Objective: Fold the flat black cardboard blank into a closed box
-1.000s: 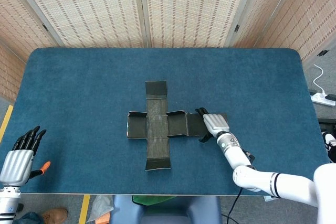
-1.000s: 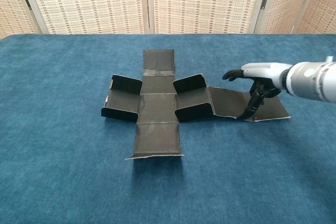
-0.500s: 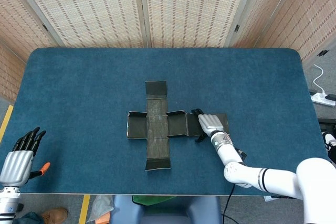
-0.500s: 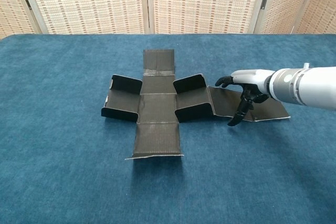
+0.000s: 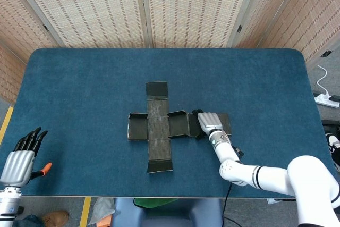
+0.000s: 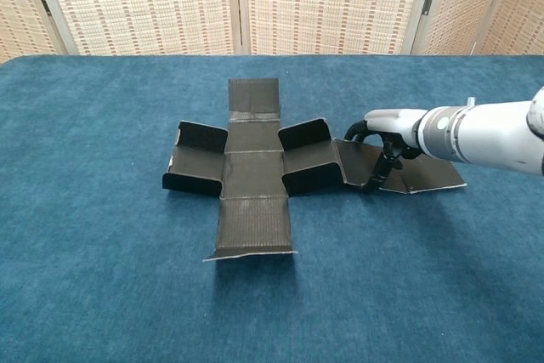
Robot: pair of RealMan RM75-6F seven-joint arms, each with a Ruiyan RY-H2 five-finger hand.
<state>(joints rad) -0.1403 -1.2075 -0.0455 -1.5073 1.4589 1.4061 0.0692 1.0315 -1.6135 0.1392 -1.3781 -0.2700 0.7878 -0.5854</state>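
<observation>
Blank (image 5: 158,126) is lying mid-table (image 5: 79,78), cross-shaped, black corrugated card, side flaps partly raised. My right hand (image 5: 210,123) has been creeping leftward along the right panel, fingers now curling over it near the fold, gripping it between thumb and fingers. Left hand (image 5: 21,158) is idling off the table's near-left corner, fingers extended, holding nothing. Woven screens (image 5: 186,3) behind.

The right hand (image 5: 210,123) reaches forward low with its fingers (image 6: 384,165) curled downward. The left hand (image 5: 20,159) is far aside, fingers straight and together.
</observation>
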